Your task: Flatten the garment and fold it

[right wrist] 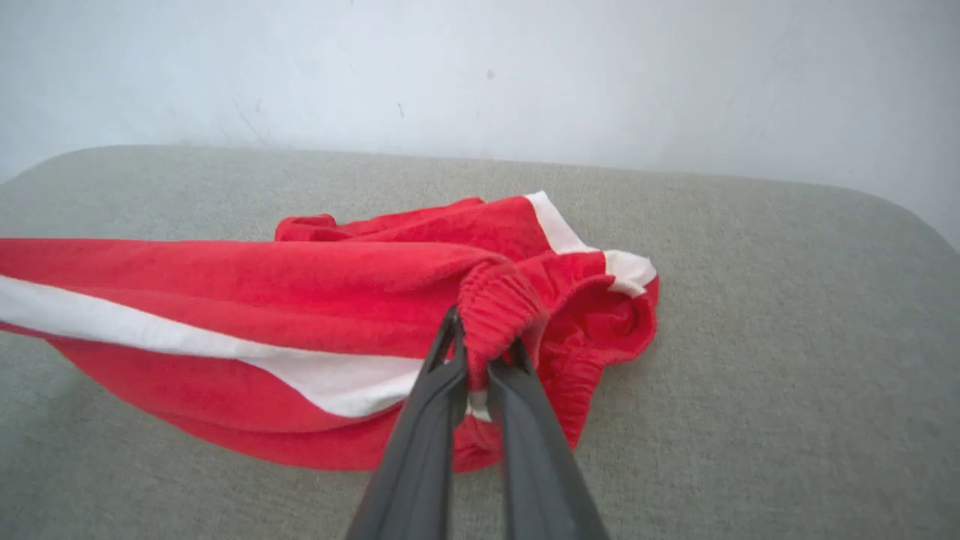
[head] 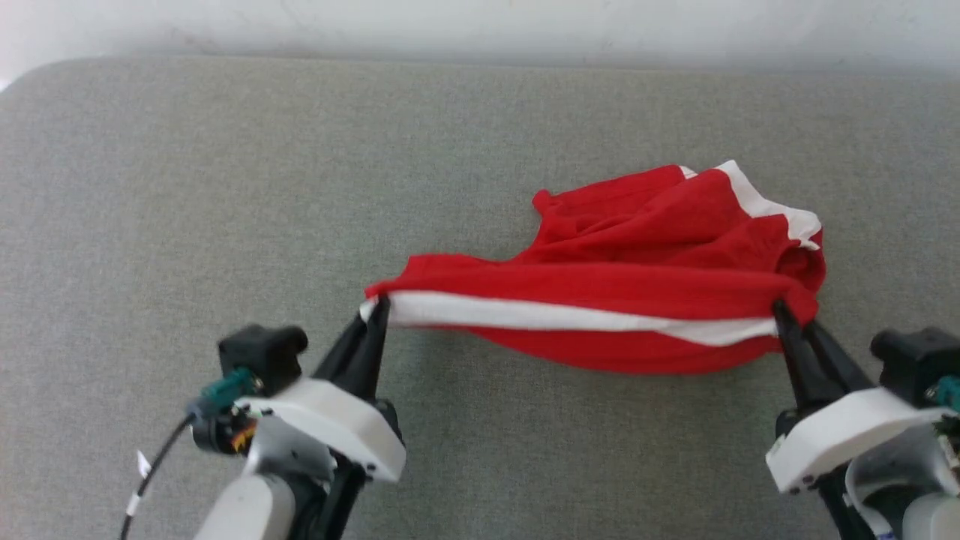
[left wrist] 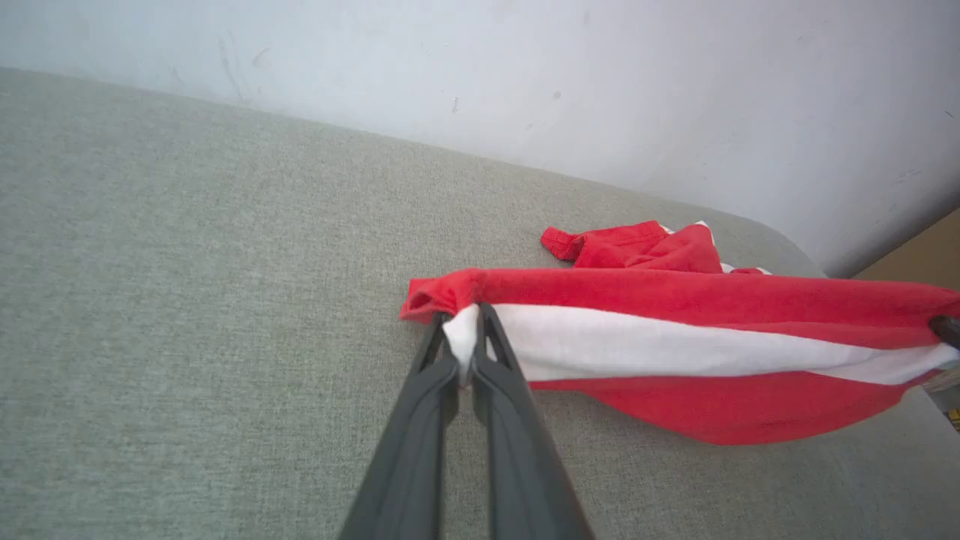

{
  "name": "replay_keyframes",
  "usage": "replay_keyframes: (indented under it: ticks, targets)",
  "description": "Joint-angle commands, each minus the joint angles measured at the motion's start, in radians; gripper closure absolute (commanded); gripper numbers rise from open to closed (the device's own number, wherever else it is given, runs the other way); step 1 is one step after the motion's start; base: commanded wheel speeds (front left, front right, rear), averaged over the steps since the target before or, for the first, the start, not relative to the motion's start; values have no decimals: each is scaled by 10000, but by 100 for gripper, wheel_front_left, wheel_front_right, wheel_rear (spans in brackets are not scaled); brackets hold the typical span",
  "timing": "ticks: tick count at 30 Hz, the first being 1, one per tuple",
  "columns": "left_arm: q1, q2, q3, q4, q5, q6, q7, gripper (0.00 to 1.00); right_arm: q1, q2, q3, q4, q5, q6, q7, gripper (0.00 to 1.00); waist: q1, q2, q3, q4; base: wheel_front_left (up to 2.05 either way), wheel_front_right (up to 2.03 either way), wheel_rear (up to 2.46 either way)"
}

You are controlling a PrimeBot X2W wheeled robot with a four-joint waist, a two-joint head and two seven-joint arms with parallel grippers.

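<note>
Pinching the garment [head: 615,289] at both ends: left gripper [head: 379,309] is clamped on the white-striped corner at centre-left of the head view, and right gripper [head: 781,309] is clamped on the gathered elastic waistband [right wrist: 499,307] at right. Red cloth stretches between them, sagging mid-span. The rest lies bunched on the grey fabric surface [head: 187,187] at upper right, below the pale wall [head: 480,22].
</note>
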Motion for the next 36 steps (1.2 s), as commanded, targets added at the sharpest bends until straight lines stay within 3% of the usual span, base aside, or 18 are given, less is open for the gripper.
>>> replay_keyframes:
  ticks: [1,6,15,23,29,36]
  targets:
    - [-286,-35,96,-202,-9,69,-70,100,-260,-1,42,-179,85,-9,23,100,-1,0,-147,-78,0,0,0]
    - [-1206,-160,478,-1290,-87,405,142,100,-1256,-424,223,-1121,528,-9,589,100,-1,0,-494,-285,0,0,0]
    - [-3449,31,1024,-2631,-309,752,1442,100,-3855,-1574,398,-2192,1631,-9,2020,100,-1,0,-734,-680,0,0,0]
    - [-5288,295,1237,-3164,-647,962,2968,100,-5547,-1935,434,-2615,2739,-9,3667,100,-1,0,-668,-847,0,0,0]
    - [-6066,170,1336,-2675,-1026,1335,3885,100,-6442,-1755,350,-2110,3472,-9,4984,100,-1,0,-165,-917,0,0,0]
    - [-7755,185,1673,-891,-888,1381,3638,100,-8169,-2194,854,-565,3293,-9,5304,100,-1,0,1130,-940,0,0,0]
